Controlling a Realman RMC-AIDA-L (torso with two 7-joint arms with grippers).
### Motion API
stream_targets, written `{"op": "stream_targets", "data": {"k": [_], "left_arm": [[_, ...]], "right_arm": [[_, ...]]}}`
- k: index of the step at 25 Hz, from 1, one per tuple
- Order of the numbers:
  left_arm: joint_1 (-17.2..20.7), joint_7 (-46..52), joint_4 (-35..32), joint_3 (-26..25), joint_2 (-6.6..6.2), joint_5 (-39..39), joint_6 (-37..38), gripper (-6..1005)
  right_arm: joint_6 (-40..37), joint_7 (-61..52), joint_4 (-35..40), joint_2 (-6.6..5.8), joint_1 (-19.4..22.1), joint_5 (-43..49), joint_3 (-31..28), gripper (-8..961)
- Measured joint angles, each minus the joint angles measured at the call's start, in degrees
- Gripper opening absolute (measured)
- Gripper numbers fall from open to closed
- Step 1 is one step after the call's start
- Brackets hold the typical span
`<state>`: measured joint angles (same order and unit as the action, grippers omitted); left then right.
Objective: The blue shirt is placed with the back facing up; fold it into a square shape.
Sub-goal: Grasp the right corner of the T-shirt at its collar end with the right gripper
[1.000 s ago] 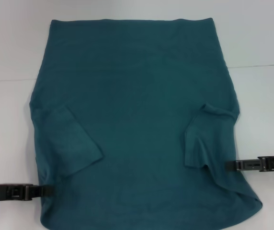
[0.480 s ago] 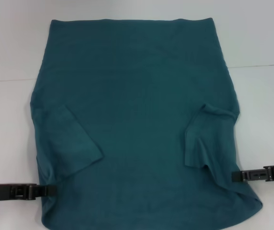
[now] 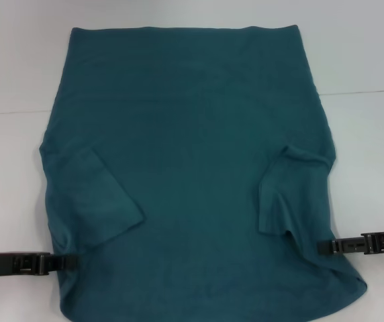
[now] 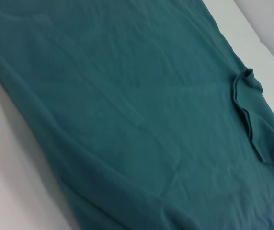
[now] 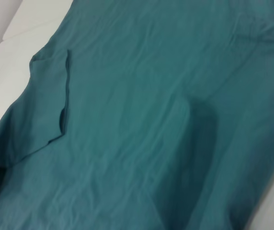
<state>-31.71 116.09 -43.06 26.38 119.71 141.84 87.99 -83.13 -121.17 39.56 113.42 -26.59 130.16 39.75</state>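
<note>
The shirt (image 3: 192, 168) lies flat, back up, on the table (image 3: 366, 60), both sleeves folded inward. The left gripper (image 3: 71, 263) and right gripper (image 3: 323, 247) meet its near side edges; the right is open, and whether the left is clamped on cloth, I cannot tell. If one side catches only a single layer, lifting would likely skew the fold or drag the sleeves (image 3: 293, 194) loose.

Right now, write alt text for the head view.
A blue shirt lies flat on a white table, both sleeves folded inward. The left hand and right hand meet its near side edges.
</note>
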Motion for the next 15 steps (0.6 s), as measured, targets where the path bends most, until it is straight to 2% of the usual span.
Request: {"op": "stream_targets", "data": {"k": [9,15], "left_arm": [[-0.49,0.00,0.08,0.08,-0.18,0.00,-0.02,16],[-0.48,0.00,0.09,0.08,-0.19,0.00,-0.02,16]], "right_arm": [[0.63,0.03,0.00,0.09,-0.29,0.00,0.07,889],[0.78,0.09,0.04,0.70,-0.44,1.12,0.31,888]]}}
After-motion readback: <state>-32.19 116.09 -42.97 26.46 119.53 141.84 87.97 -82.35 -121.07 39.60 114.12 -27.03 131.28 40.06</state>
